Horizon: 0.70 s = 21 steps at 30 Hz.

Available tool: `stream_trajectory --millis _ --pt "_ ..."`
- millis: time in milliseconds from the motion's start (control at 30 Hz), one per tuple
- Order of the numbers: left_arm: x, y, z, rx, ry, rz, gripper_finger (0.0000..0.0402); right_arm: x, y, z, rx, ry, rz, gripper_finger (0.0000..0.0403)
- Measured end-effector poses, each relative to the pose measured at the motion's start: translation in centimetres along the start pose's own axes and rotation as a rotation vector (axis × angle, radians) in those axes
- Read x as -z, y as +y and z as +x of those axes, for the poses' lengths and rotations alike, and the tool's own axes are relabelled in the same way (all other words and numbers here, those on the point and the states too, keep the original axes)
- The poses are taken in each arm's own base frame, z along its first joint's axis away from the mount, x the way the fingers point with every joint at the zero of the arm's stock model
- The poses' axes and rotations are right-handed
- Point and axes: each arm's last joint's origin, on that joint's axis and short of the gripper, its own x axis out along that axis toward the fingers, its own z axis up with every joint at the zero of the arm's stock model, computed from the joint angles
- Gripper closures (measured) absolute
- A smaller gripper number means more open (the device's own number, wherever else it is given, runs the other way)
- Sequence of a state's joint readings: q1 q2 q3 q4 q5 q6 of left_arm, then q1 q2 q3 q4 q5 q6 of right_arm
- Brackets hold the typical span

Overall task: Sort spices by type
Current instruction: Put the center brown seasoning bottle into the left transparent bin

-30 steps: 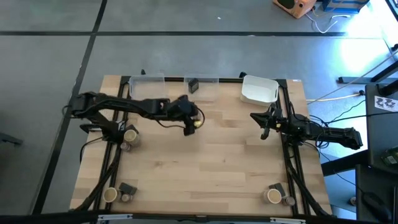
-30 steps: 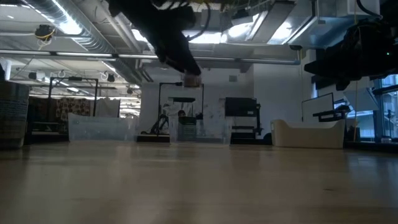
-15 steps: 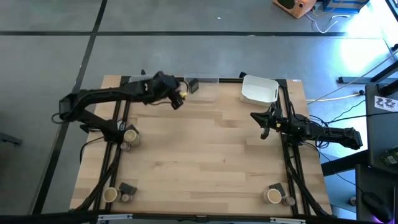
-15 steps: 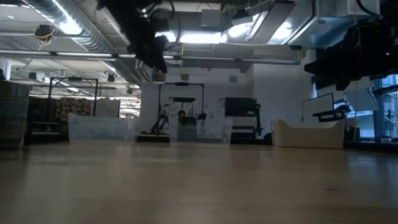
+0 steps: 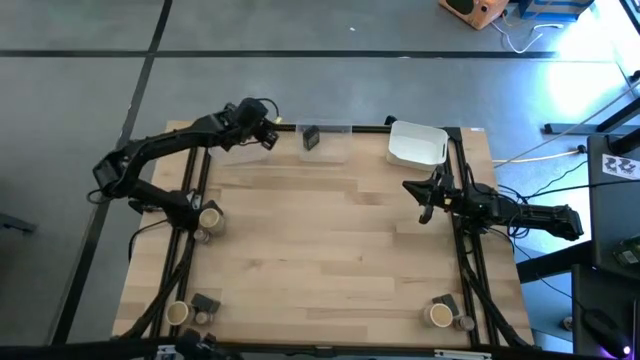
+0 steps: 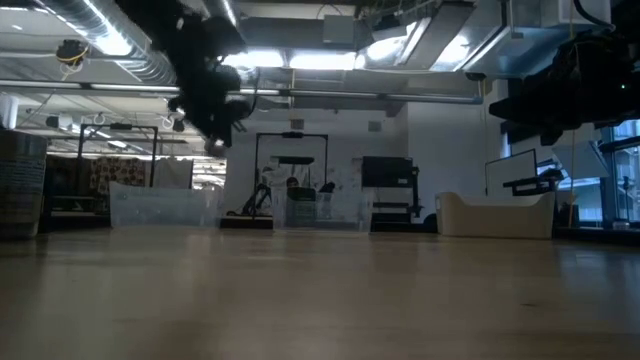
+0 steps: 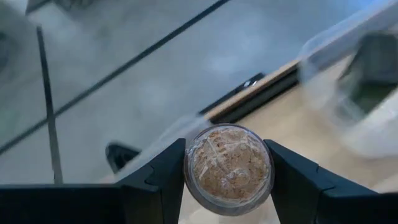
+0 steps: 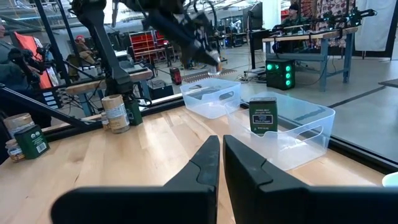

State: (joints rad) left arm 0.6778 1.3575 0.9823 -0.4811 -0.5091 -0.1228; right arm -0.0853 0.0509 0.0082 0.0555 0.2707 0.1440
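My left gripper point(image 5: 264, 133) hangs above the clear tub point(image 5: 228, 154) at the table's far left and is shut on a small round jar point(image 7: 228, 168) of brownish spice. A dark grey boxy block point(image 5: 311, 137) stands in the middle clear tub point(image 5: 340, 150). Tan cylinders and other spices stand in clusters at the left edge point(image 5: 207, 220), the near left corner point(image 5: 185, 312) and the near right corner point(image 5: 445, 315). My right gripper point(image 5: 425, 200) waits shut at the right edge, holding nothing. My left gripper pinches the jar's round side wall point(image 7: 188, 171) between its two fingers point(image 7: 158, 183), one on each side. The wrist view shows the jar's flat end face on. The fingers slant down and out past the table's far edge. The jar is lifted clear.
A white tub point(image 5: 418, 143) stands at the far right, next to the clear tubs along the far edge. The arms' black frames run along both side edges. Bare wood fills the table's middle point(image 5: 320, 240).
My left gripper has swung from over the table's far middle toward the far left corner, turning as it went, with the jar held between its fingers. It now hangs over the far left clear tub.
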Motion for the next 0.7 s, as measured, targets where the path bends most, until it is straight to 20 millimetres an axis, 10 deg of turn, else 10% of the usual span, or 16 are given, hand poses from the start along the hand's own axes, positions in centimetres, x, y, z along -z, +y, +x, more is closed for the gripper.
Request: stream_trajectory --millis 700 --pt "8.9 0.6 5.3 -0.045 0.026 -0.243 0.0226 0.0 0.0 0.0 0.007 -0.001 -0.02 0.038"
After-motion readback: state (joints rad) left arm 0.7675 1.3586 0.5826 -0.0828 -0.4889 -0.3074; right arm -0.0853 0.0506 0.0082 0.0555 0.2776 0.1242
